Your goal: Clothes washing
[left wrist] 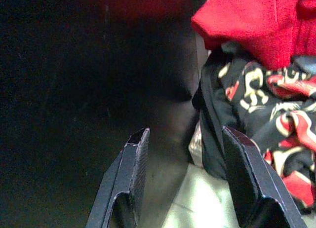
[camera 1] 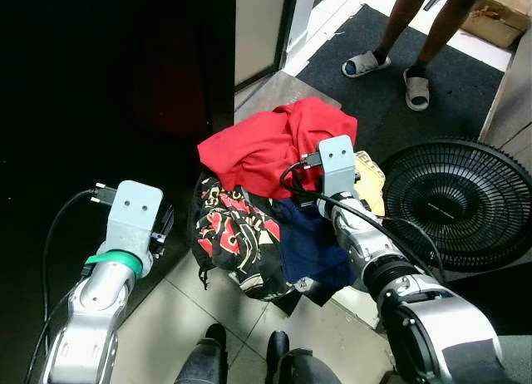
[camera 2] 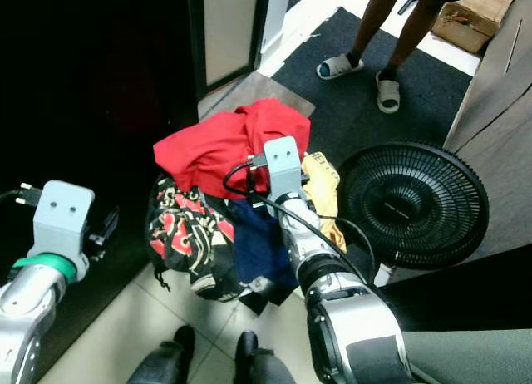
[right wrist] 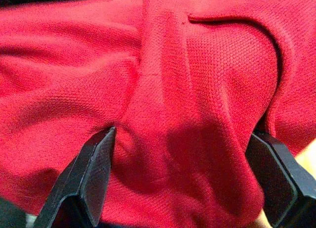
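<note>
1. Clearly at the pick-up step of clothes washing: pile of garments heaped on the tiled floor (camera 1: 179, 305), with the red shirt (camera 1: 266, 147) on top toward 12 o'clock, the black-and-red patterned garment (camera 1: 237, 234) toward 8 o'clock, the navy piece (camera 1: 312, 238) toward 5 o'clock, and a yellow cloth (camera 2: 324, 180) peeking out at 3 o'clock.
2. Right end effector (right wrist: 182, 188) released, fingers spread wide with a fold of the red shirt bulging between them; pressed into the fabric, not yet clenched on it.
3. Left end effector (left wrist: 190, 181) also released and grasping nothing, hovering at 9 o'clock of the pile, just beside the patterned garment, dark cabinet front behind.
4. Black fan (camera 1: 453, 201) lying flat at 3 o'clock of the pile, near it; a person's sandalled feet (camera 1: 391, 68) on the dark mat (camera 1: 349, 110) toward 1 o'clock, well apart.
5. Next move, by judgement: closing the right fingers on the bunched red fold, then lifting straight up to peel the shirt off the pile.
6. Worth minding: loose knit likely to slip from a shallow pinch; lower garments liable to drag along if tangled.
</note>
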